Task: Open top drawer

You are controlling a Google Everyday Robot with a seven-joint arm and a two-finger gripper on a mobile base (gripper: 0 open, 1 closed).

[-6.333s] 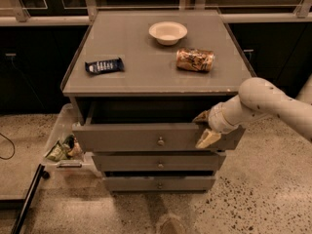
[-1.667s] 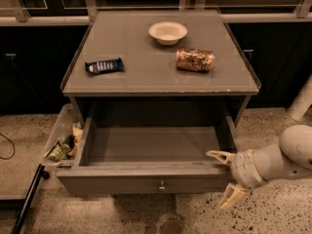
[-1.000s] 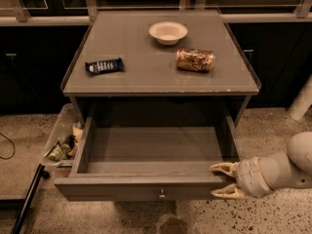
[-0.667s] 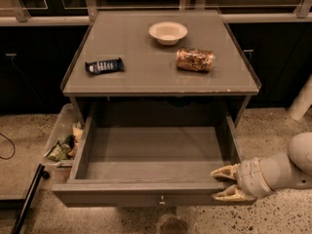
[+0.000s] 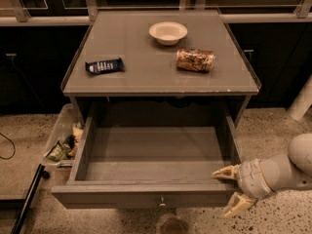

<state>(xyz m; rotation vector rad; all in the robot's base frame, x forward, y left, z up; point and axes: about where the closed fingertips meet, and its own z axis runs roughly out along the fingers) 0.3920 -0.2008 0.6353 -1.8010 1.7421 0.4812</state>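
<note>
The top drawer of the grey cabinet stands pulled far out toward the camera. Its grey box interior is empty, and a small round metal knob sits at the centre of the flat front panel. My gripper is at the drawer's front right corner, on a white arm that comes in from the right. Its two pale fingers are spread apart, the upper fingertip by the drawer's right rim, the lower one below the front panel's corner. It holds nothing. The lower drawers are hidden under the open one.
On the cabinet top lie a white bowl, a lying can and a dark snack bar. A bin with wrappers stands left of the cabinet. A dark bar lies on the speckled floor at left.
The drawer went from slightly open to pulled far out. My gripper moved from the drawer's right edge forward with the front corner, and its fingers now stand spread.
</note>
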